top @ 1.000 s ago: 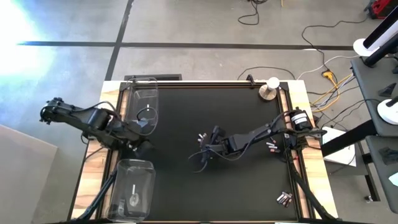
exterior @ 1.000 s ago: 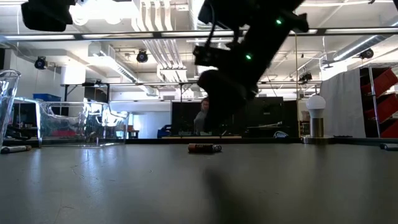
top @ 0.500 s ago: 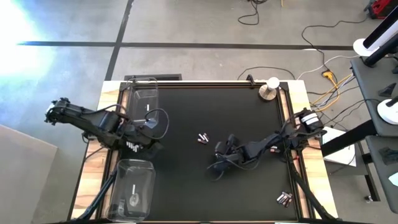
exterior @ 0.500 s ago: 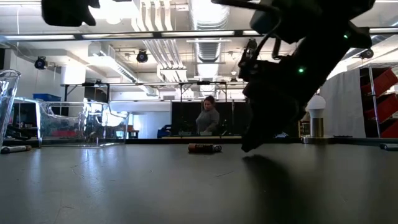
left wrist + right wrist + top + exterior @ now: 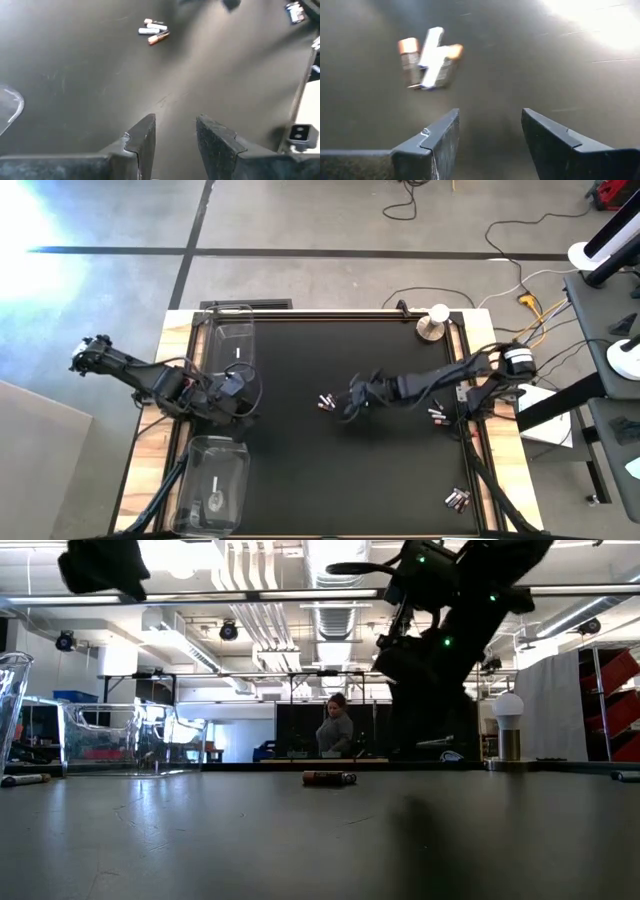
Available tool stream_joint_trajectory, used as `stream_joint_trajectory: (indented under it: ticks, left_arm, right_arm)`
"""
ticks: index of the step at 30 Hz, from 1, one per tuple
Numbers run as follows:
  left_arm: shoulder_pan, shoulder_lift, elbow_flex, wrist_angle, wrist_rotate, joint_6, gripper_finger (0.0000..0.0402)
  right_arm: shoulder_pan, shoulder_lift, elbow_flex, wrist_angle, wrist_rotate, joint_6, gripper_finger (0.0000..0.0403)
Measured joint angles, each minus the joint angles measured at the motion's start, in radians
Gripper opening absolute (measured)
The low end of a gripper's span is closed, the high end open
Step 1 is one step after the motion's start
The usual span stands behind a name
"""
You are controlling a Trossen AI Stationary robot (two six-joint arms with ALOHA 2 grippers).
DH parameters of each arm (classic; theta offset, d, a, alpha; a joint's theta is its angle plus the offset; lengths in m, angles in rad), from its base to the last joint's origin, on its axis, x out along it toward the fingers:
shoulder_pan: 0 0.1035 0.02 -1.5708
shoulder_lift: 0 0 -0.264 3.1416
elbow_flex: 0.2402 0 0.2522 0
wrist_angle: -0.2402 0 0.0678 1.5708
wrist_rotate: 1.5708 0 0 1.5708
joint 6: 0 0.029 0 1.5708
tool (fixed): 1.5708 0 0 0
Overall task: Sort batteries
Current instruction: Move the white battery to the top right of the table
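Observation:
A small cluster of batteries (image 5: 325,401) lies on the black mat near its middle, silvery-white and dark with reddish ends; it also shows in the right wrist view (image 5: 427,57), the left wrist view (image 5: 152,31) and the low view (image 5: 328,777). My right gripper (image 5: 352,396) hovers open just right of this cluster, with nothing between its fingers (image 5: 437,140). My left gripper (image 5: 236,395) stands open and empty over the mat's left side, between the two clear bins. More batteries lie at the right edge (image 5: 435,415) and at the near right corner (image 5: 457,499).
A clear bin (image 5: 228,340) stands at the far left with a pale cell inside, and another clear bin (image 5: 212,485) at the near left. A small lamp with a round white bulb (image 5: 432,325) sits at the far right. In the low view a person stands in the room behind the table.
My right gripper has shifted slightly to the right, then gone a little toward the far edge. It now hovers just right of the battery cluster, and its wrist has rolled. The cluster has stayed where it was. My left gripper has shifted slightly between the bins.

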Motion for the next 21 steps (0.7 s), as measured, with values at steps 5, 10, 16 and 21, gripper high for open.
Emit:
stream_joint_trajectory:
  ticks: [5, 10, 16, 21]
  left_arm:
    - [-0.001, -0.016, -0.085, 0.090, -0.014, 0.044, 0.0122]
    - [0.001, -0.017, -0.162, 0.232, -0.042, 0.160, 0.0122]
    - [0.004, -0.050, -0.230, 0.346, -0.055, 0.222, 0.0122]
    - [0.005, -0.085, -0.279, 0.387, -0.137, 0.225, 0.0124]
  right_arm:
    - [-0.115, -0.100, 0.082, -0.311, 0.052, 0.068, 0.0206]
    - [-0.210, -0.178, 0.144, -0.430, 0.046, 0.098, 0.0206]
    - [-0.286, -0.212, 0.142, -0.578, -0.045, 0.316, 0.0208]
    - [-0.284, -0.211, 0.079, -0.667, -0.181, 0.401, 0.0230]
